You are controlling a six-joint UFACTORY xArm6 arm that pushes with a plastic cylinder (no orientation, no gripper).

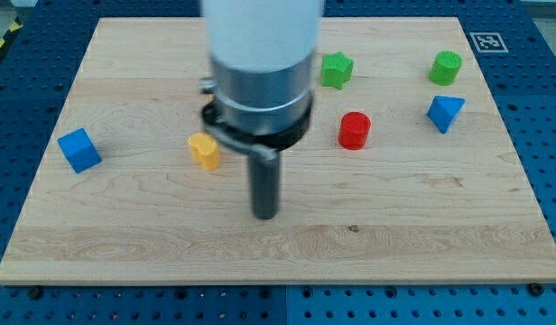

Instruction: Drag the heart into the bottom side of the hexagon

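Observation:
A yellow heart block [204,151] lies on the wooden board [422,235], left of centre. A red block [355,130], round or hexagonal, stands right of centre. A green block [447,68], round or hexagonal with ridged sides, stands at the upper right. My tip [264,215] is on the board below and to the right of the yellow heart, apart from it, and well to the lower left of the red block. The arm's wide body hides part of the board above the tip.
A blue cube [79,149] sits near the view's left edge. A green star [336,69] is above the red block. A blue triangular block [445,113] sits below the green ridged block. A marker tag [486,41] lies off the board's top right corner.

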